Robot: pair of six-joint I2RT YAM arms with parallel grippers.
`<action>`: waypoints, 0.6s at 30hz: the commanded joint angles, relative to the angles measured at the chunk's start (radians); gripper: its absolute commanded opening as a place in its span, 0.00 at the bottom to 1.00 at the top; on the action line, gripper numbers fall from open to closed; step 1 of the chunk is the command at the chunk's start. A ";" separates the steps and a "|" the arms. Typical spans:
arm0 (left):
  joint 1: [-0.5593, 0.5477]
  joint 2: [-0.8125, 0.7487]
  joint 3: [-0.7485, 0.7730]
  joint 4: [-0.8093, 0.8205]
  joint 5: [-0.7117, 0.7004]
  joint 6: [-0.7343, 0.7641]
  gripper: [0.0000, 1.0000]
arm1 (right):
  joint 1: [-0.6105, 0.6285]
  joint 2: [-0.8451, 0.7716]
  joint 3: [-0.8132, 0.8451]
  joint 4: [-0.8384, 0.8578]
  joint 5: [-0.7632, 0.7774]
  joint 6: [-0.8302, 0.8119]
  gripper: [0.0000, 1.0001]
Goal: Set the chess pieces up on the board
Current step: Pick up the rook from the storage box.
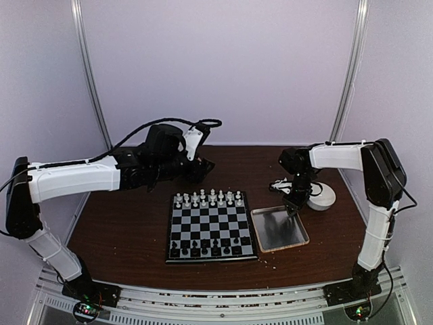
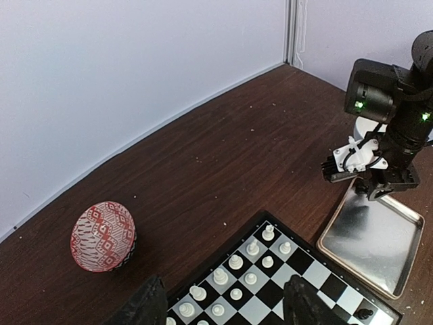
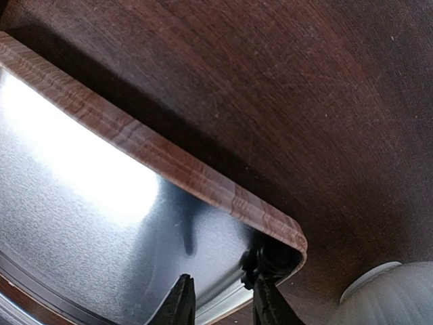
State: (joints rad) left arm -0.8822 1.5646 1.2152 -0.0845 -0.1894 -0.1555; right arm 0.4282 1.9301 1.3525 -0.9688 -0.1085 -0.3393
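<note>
Reaching into the far corner of the tray (image 1: 277,231), the right gripper (image 3: 222,290), part-open and empty, should next pinch the apparent black piece (image 3: 274,254) there.

Black-silver chequered board (image 1: 211,227), red-white patterned bowl (image 2: 103,237), perhaps

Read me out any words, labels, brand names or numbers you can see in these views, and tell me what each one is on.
No readable text in any view.
The board: no letters or numbers show along its rim.
The tray: unmarked.
The bowl: only a red and white pattern, no lettering.
The green lights on the right arm: plain lights, no label legible beside them.
</note>
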 commanded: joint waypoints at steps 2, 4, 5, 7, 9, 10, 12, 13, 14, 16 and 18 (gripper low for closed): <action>0.006 0.013 -0.006 0.020 0.027 -0.017 0.60 | 0.008 0.006 -0.004 -0.003 0.052 0.019 0.36; 0.006 0.015 -0.005 0.020 0.033 -0.019 0.59 | 0.011 0.019 -0.003 -0.004 0.072 0.024 0.43; 0.006 0.017 -0.005 0.020 0.035 -0.020 0.59 | 0.014 0.026 0.001 -0.006 0.081 0.026 0.44; 0.006 0.017 -0.005 0.020 0.039 -0.023 0.59 | 0.017 0.037 0.014 -0.014 0.092 0.030 0.53; 0.006 0.017 -0.005 0.020 0.041 -0.023 0.59 | 0.018 0.053 0.037 -0.039 0.087 0.035 0.54; 0.006 0.017 -0.005 0.019 0.042 -0.023 0.59 | 0.018 0.061 0.048 -0.050 0.073 0.034 0.54; 0.006 0.017 -0.003 0.019 0.043 -0.021 0.59 | 0.018 0.066 0.065 -0.069 0.025 0.025 0.53; 0.006 0.017 -0.004 0.016 0.043 -0.021 0.59 | 0.018 0.066 0.069 -0.078 -0.007 0.019 0.52; 0.006 0.016 -0.006 0.017 0.042 -0.021 0.59 | 0.018 0.065 0.072 -0.083 -0.030 0.018 0.50; 0.006 0.014 -0.009 0.018 0.042 -0.022 0.59 | 0.021 0.058 0.070 -0.079 -0.047 0.020 0.48; 0.006 0.014 -0.012 0.019 0.043 -0.025 0.58 | 0.021 0.051 0.063 -0.064 -0.039 0.023 0.44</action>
State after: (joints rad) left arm -0.8825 1.5730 1.2152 -0.0841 -0.1581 -0.1673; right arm 0.4423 1.9881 1.4040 -1.0199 -0.1135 -0.3176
